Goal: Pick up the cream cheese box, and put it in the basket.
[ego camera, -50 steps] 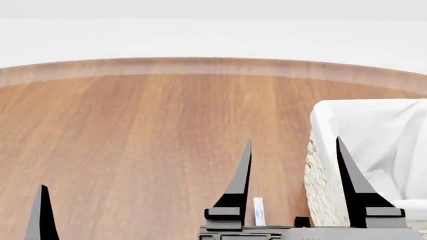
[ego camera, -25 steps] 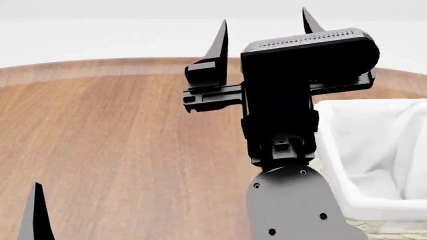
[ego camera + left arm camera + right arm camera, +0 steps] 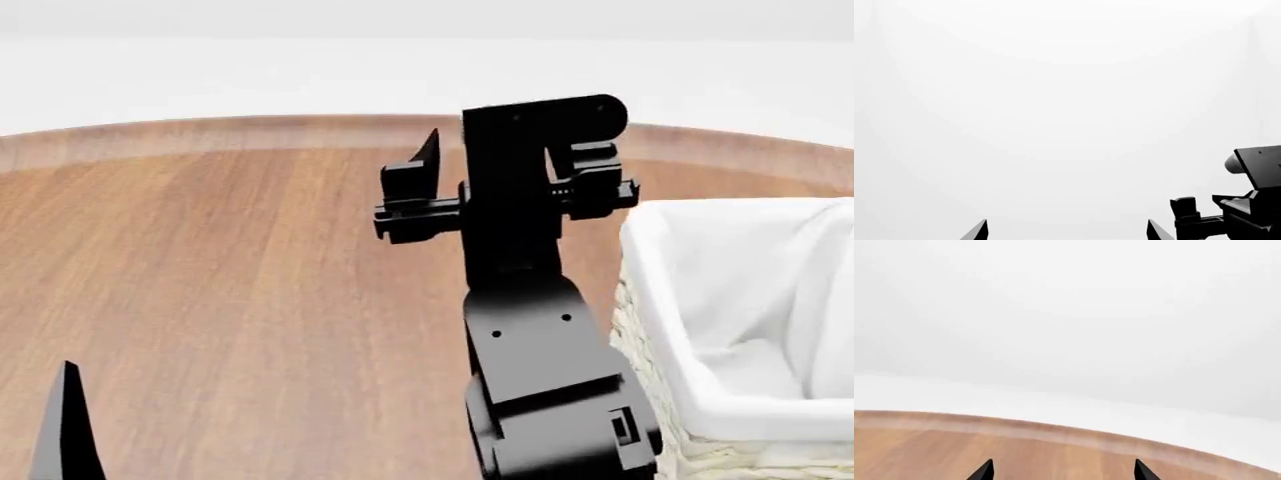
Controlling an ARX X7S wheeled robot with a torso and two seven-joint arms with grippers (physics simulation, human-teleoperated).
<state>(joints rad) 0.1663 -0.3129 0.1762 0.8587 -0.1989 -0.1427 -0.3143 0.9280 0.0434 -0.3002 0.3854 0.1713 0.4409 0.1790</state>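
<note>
Nearest, low in head view: one tip of the left claw (image 3: 64,425); its wrist view shows two tips spread wide, nothing between. Right arm rises mid-frame beside the basket (image 3: 694,395), which sits on the wood counter (image 3: 240,260) at right. Right claw (image 3: 501,165) is lower and farther out than half a second ago, its body now edge-on; fingers apart, empty. Cream cheese box not visible now; a second ago it stood near the basket's left wall.
</note>
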